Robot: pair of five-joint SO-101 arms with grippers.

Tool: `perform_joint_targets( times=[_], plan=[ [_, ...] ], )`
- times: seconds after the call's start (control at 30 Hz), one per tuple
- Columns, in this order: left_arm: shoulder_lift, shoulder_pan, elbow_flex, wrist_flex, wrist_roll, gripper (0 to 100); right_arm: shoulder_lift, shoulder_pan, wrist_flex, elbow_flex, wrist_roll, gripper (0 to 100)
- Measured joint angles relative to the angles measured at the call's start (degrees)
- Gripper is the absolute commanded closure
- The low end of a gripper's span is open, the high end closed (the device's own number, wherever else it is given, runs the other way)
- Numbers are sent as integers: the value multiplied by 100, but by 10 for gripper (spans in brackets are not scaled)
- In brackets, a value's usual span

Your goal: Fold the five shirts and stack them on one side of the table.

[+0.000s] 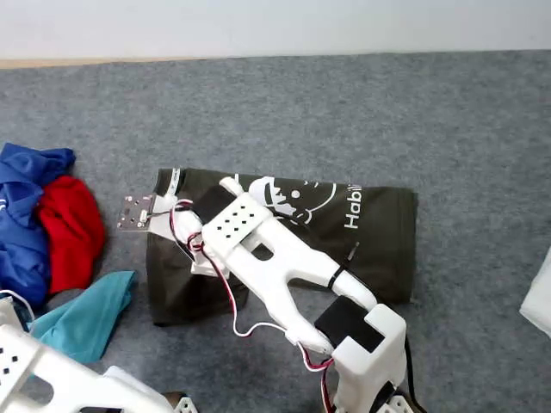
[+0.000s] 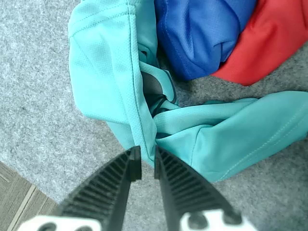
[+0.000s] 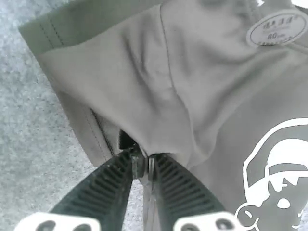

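Note:
A dark olive shirt with a white cartoon print lies flat in the middle of the grey table. My right arm stretches across it to its left end. There my right gripper is shut on a raised fold of the olive shirt. At the left lie a blue shirt, a red shirt and a teal shirt, all crumpled. My left gripper hangs just above the teal shirt, its fingers shut with only a thin slit, holding nothing.
A white cloth pokes in at the table's right edge. The left arm's white body sits at the front left corner. A wooden floor strip shows past the table's edge. Bare grey felt spans the back.

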Motion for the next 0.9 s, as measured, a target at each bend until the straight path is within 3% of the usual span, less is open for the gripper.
perform_joint_targets(
  times=[0.33,0.77,0.9],
  plan=[
    [0,0,0,0,0,945,290,738,-765,-9,0,987],
    [0,0,0,0,0,945,642,1248,-897,-9,-9,982],
    [0,0,0,9,0,945,835,1292,-1020,-9,-9,911]
  ],
)
